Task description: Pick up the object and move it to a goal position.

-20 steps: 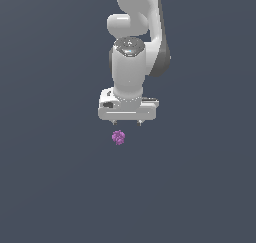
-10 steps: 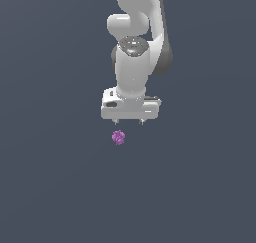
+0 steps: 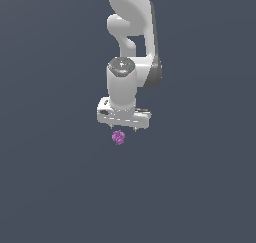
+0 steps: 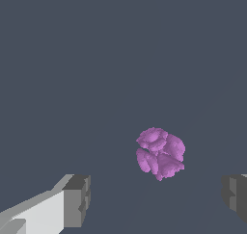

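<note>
The object [image 3: 118,137] is a tiny purple-magenta bumpy lump lying on the dark grey floor. My white gripper [image 3: 123,129] hangs just above it, pointing down, with its short fingertips close over the lump. In the wrist view the object [image 4: 160,153] lies between the two grey fingertips [image 4: 77,200], nearer the one at the frame's edge. The jaws stand wide apart and hold nothing. The gripper [image 4: 157,197] is open.
A plain dark grey floor [image 3: 60,187] fills both views. The white arm [image 3: 131,32] rises above the gripper.
The gripper has come down toward the lump and its hand has turned a little. The lump has not moved.
</note>
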`<state>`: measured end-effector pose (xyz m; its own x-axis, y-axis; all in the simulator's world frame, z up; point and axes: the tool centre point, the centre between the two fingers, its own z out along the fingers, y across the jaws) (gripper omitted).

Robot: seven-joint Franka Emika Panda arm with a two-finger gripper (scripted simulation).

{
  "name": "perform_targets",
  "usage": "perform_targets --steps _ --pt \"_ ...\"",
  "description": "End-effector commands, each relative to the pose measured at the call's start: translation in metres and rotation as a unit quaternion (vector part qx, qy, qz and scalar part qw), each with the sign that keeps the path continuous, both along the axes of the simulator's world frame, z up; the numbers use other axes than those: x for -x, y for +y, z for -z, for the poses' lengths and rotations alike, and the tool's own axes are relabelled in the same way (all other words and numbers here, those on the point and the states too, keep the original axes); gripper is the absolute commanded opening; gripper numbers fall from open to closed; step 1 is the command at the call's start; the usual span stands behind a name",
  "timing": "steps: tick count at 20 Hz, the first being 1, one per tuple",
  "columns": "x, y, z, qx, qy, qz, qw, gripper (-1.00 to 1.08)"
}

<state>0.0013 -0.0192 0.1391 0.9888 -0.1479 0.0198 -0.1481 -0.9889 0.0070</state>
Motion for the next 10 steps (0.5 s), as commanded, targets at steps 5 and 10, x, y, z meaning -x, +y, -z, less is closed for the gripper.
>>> perform_targets --steps 5,10 --pt "0.008 -0.019 0.037 -0.005 0.007 0.071 0.9974 1.0" --pt "0.011 -0.025 0.048 -0.006 0.009 0.092 0.9957 1.0"
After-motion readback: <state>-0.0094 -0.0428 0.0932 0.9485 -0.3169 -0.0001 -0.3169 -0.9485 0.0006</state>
